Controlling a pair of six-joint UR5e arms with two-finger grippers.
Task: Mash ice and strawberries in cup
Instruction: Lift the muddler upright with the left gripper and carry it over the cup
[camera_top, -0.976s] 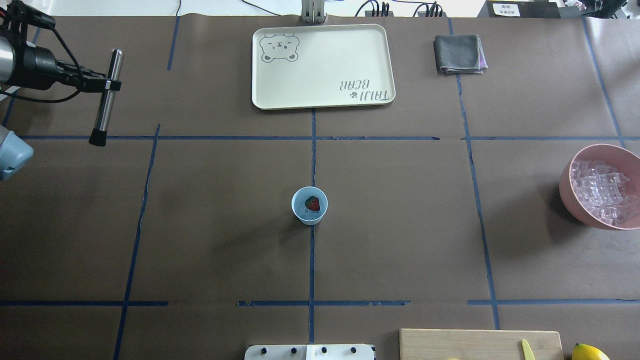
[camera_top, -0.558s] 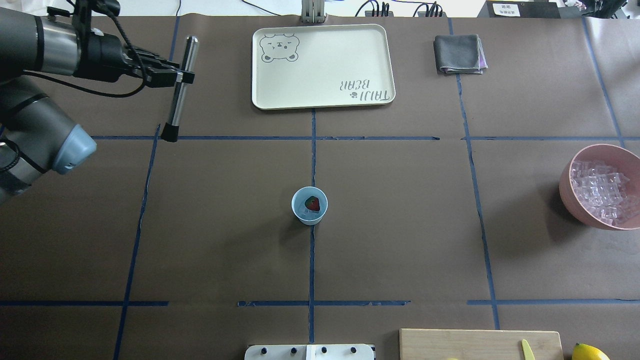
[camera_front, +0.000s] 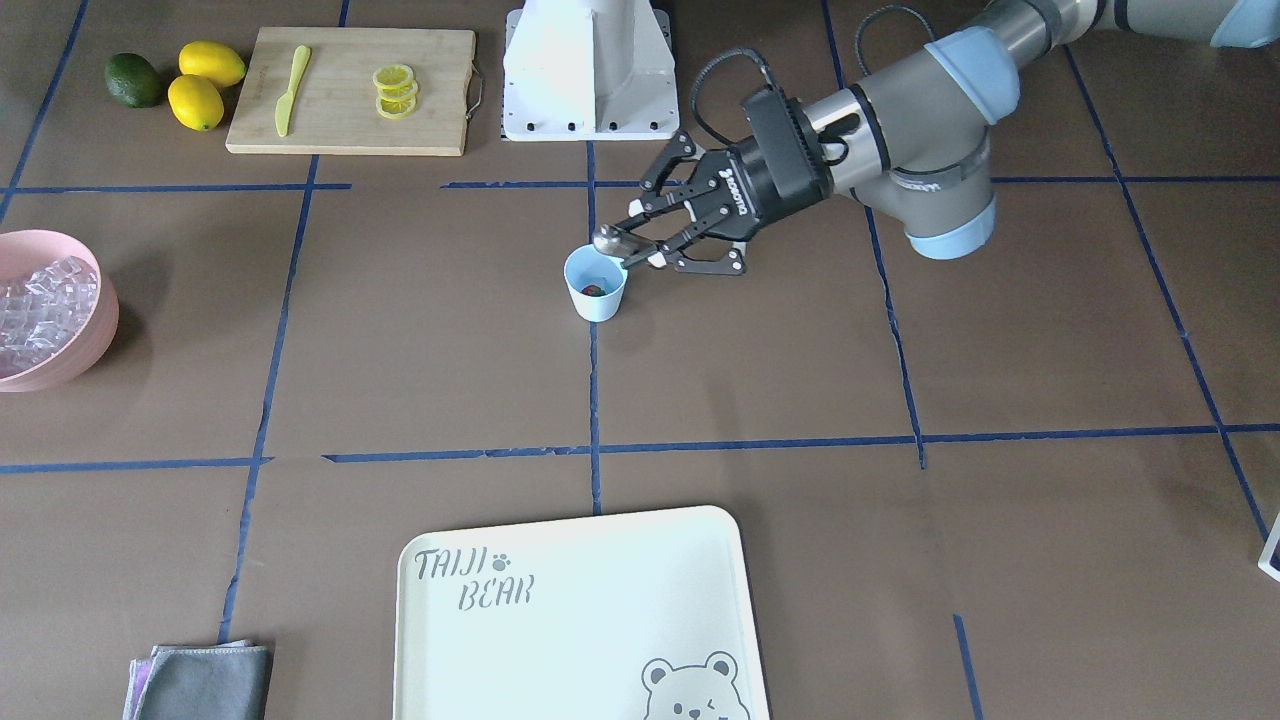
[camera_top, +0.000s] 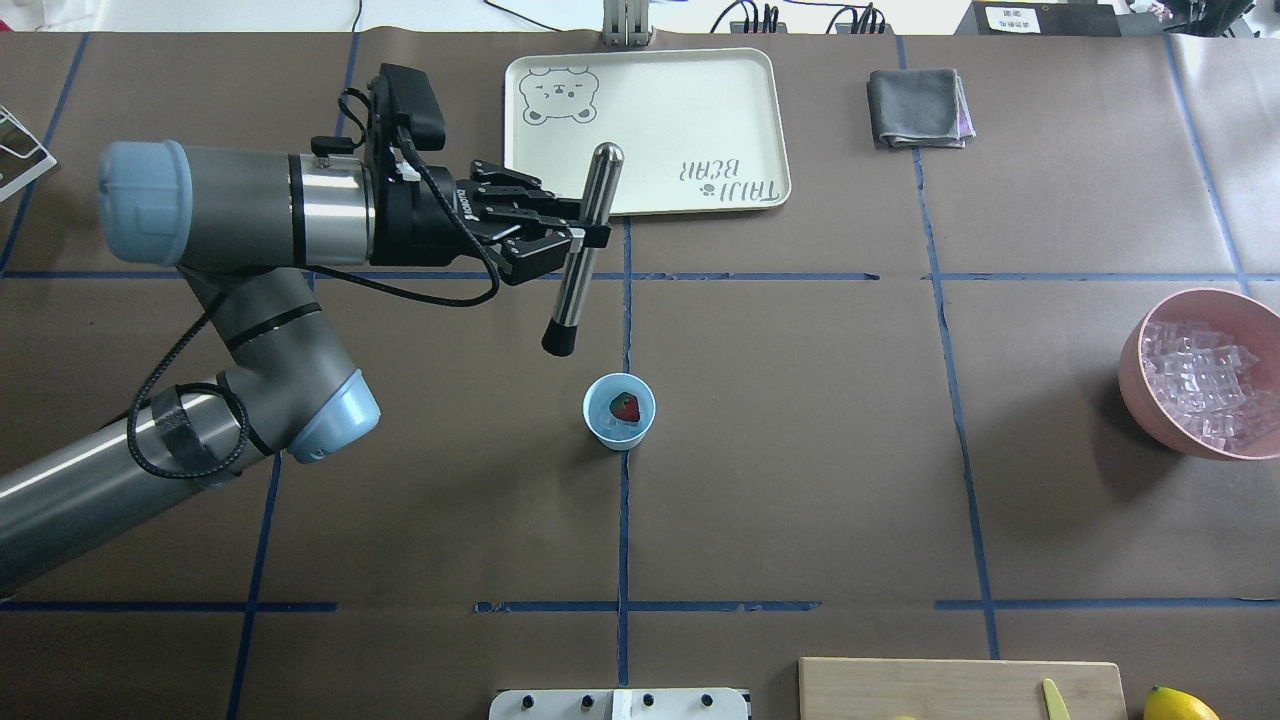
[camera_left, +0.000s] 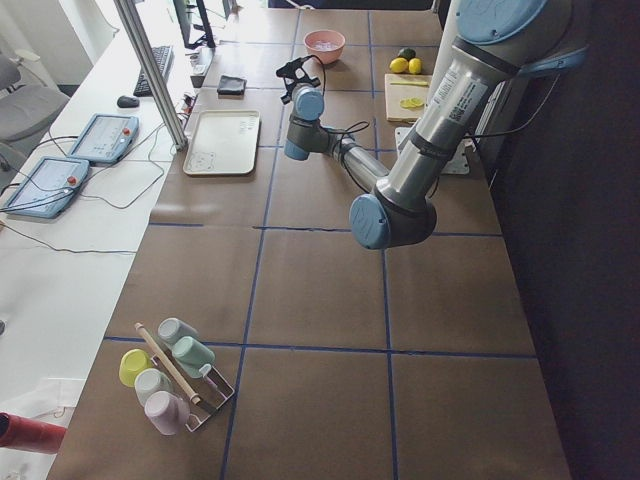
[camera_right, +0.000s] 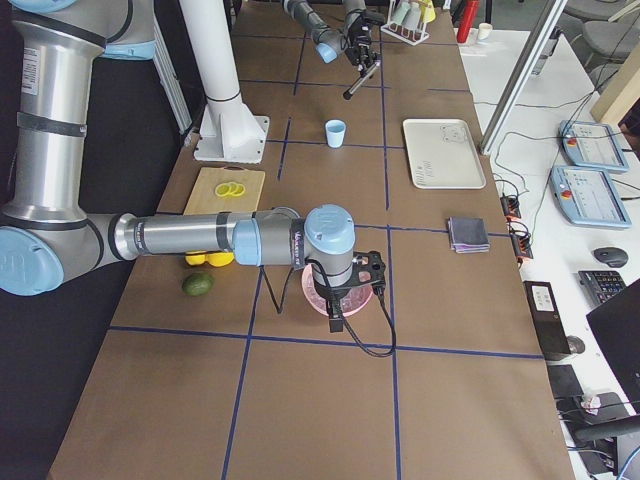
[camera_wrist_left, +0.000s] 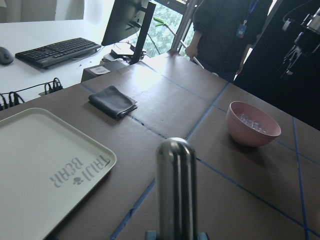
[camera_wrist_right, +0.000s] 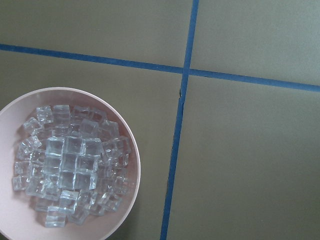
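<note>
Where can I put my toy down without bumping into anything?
The brown table between the cup and the pink bowl is bare. So is the patch between the cup and the cutting board. It is crowded by the cup, where the left gripper holds a metal masher.

Tray (camera_front: 600, 620) at the table's (camera_front: 900, 350) operator-side edge carried grey lettering "TAIJI BEAR", paw print after "TAIJI", near one corner.

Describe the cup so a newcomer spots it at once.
From the cream bear tray, follow the blue tape line toward the robot. The small pale blue cup stands on it, mid-table. Unlike the big pink bowl, it holds a red strawberry.
</note>
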